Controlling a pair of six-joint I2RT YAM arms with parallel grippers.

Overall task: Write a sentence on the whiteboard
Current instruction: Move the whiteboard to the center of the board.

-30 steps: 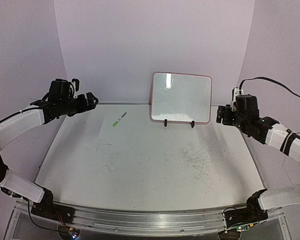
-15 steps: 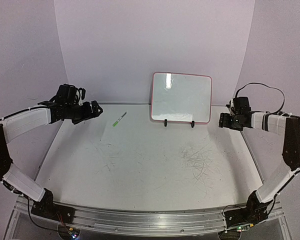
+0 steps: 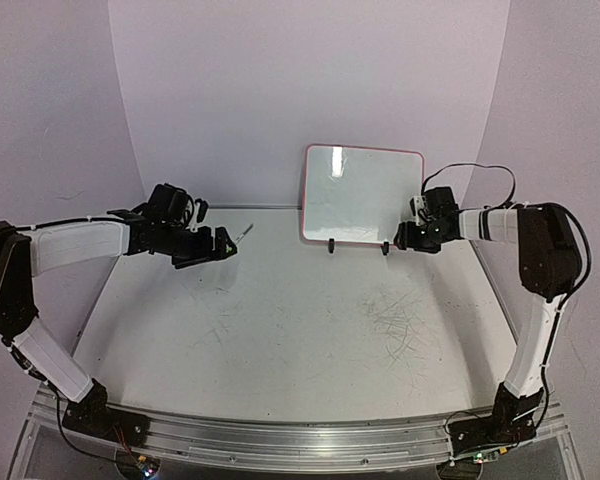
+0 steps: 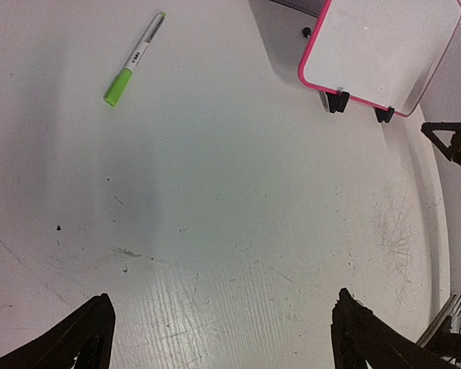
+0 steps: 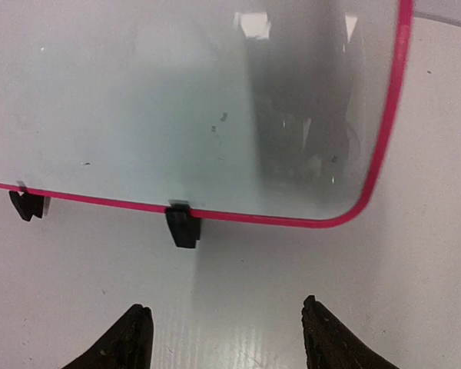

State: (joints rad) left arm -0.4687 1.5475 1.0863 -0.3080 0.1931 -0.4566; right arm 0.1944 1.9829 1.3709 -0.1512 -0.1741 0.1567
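Observation:
The whiteboard (image 3: 363, 195) stands upright on two black feet at the back of the table, pink-red framed. Its face is blank; no sentence shows on it. It also shows in the left wrist view (image 4: 384, 50) and fills the right wrist view (image 5: 177, 100). A marker with a green cap (image 4: 134, 58) lies on the table left of the board; in the top view only its tip (image 3: 244, 233) shows past my left gripper (image 3: 218, 247). My left gripper (image 4: 223, 307) is open and empty, just short of the marker. My right gripper (image 3: 405, 237) (image 5: 227, 307) is partly open and empty at the board's lower right corner.
The white table carries scuffs and scratch marks (image 3: 395, 320). A lilac backdrop (image 3: 280, 90) closes the back and sides. An aluminium rail (image 3: 300, 440) runs along the near edge. The board's right foot (image 5: 183, 227) is close ahead of my right fingers.

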